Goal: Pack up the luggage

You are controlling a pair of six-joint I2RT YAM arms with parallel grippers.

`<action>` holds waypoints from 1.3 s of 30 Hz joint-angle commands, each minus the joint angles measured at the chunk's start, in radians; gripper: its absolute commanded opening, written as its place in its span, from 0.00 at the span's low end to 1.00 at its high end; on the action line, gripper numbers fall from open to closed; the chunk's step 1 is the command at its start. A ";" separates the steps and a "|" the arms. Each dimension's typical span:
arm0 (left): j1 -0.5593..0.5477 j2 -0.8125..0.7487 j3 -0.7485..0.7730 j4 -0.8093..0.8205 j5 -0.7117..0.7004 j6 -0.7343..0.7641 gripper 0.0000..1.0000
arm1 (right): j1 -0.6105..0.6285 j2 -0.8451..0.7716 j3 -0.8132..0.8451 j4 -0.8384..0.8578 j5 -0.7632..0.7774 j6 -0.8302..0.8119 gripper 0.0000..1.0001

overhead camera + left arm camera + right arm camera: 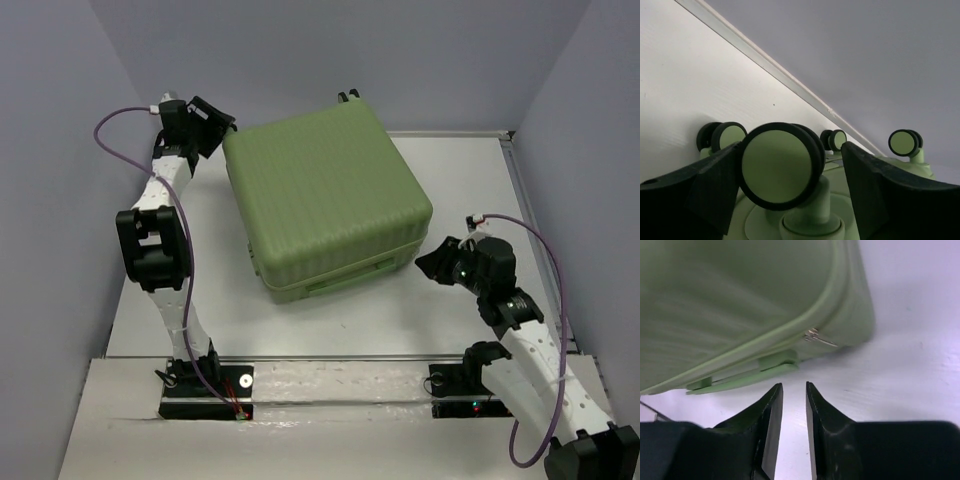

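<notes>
The luggage (pixel 325 195), a light-green ribbed hard-shell suitcase, lies closed and flat on the white table (pixel 300 330). My left gripper (pixel 215 125) is at its far-left corner. In the left wrist view it (pixel 790 150) is open, with a black-and-green caster wheel (pixel 780 165) between its fingers; a gap shows on the right side. My right gripper (pixel 425 265) is just off the suitcase's near-right corner. In the right wrist view it (pixel 794 386) is empty, its jaws only a narrow gap apart, pointing at the suitcase (pixel 740 300) near the side handle (pixel 745 375) and a zipper pull (pixel 820 338).
Other caster wheels (pixel 905 142) stand along the suitcase's far end, near the table's back rail (pixel 790 80). Grey walls (pixel 60 150) enclose the table on three sides. The arm bases (pixel 205 385) sit at the near edge.
</notes>
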 commanded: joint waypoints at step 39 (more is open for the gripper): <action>-0.053 -1.200 -1.327 0.136 0.153 0.144 0.54 | 0.003 0.302 -0.200 0.730 0.018 -0.138 0.07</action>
